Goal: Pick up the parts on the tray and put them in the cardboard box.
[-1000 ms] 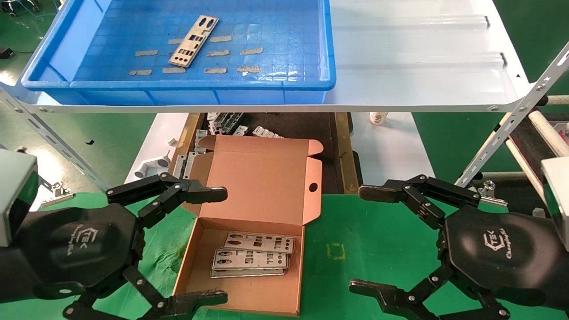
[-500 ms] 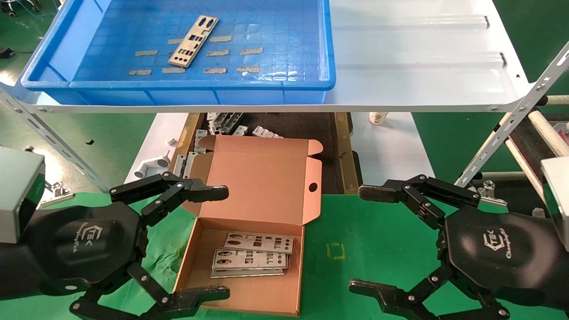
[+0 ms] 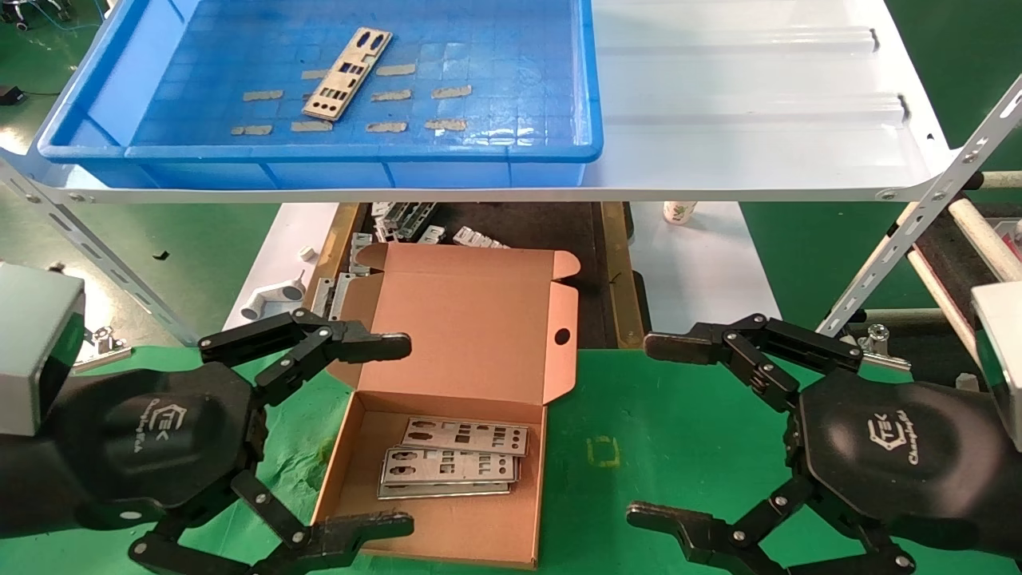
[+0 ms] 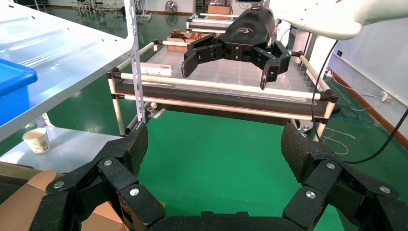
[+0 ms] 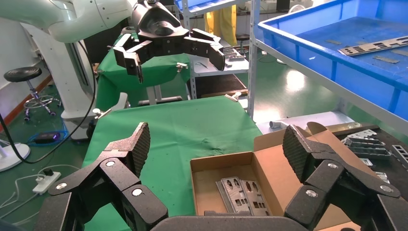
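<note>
One part (image 3: pixel 346 73) is left for you: a flat punched plate lying slantwise on the floor of the blue tray (image 3: pixel 96 88), among the tan tape strips (image 3: pixel 387 126). The tray sits on the white shelf (image 3: pixel 750 120), raised above and beyond the green counter (image 3: pixel 679 431). Three more plates (image 3: pixel 451 467) lie stacked in the cardboard box (image 3: pixel 479 335), lid folded back, so the drop spot is likely open and close. Your left claw (image 3: pixel 391 435) hangs spread wide and empty over the box's left edge, well short of and below the tray plate. Your right claw (image 3: pixel 651 431) is parked over the counter, also wide open and empty.
</note>
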